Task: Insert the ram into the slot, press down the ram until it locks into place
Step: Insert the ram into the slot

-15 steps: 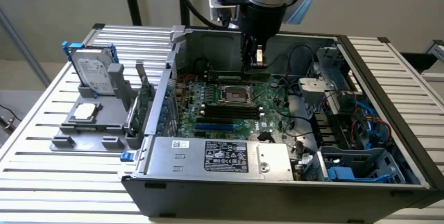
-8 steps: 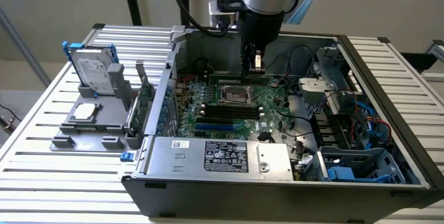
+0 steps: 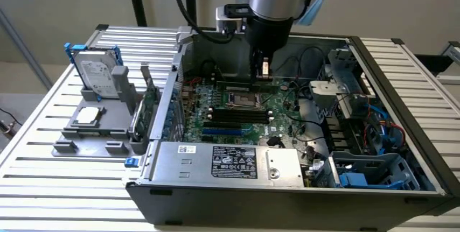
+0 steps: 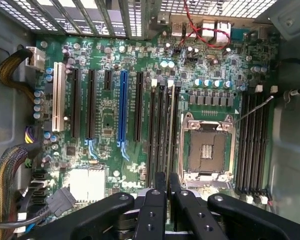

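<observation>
One arm, exterior view: the Universal Robots arm stands over an open computer case (image 3: 287, 205) lying on a slatted table (image 3: 43, 189).
Gripper (image 3: 264, 76): low inside the case, above the motherboard (image 3: 208, 100), tips pointing down.
Ram (image 3: 234, 85): thin green strip running from the gripper tips toward the exterior view's left. It is level and, as far as I can judge, clear of the board and not seated.
Black memory slots (image 3: 234, 116): bank of four parallel sockets with no stick standing in them, on the near side of the CPU socket (image 3: 241, 102). The blue slot (image 3: 223, 131) lies nearer again.
Axis: the ram's long axis runs the same way as the slots, left-right in this view.
Off to the side: fixture on the table with a hard drive (image 3: 97, 73) and an upright green expansion card (image 3: 148, 103), well apart from the gripper.

Wrist view, gripper (image 4: 167, 175): two black fingers (image 4: 152, 210) drawn close, with only a sliver of gap. Clenched, and by my reading clamped on the ram.
Ram (image 4: 170, 130): seen edge-on, a narrow pale-edged line leading straight out of the gap.
Black memory slots (image 4: 161, 125): directly beneath that line, beside the CPU socket (image 4: 206, 150). A second bank (image 4: 252, 140) sits on the socket's other side.
Relation that matters: the ram is over the bank and parallel to it, with the slots straight below the gripper. Which of the four it sits over I cannot tell.
Blue slot (image 4: 122, 107): apart from the ram, on the far side of the bank from the socket.
</observation>
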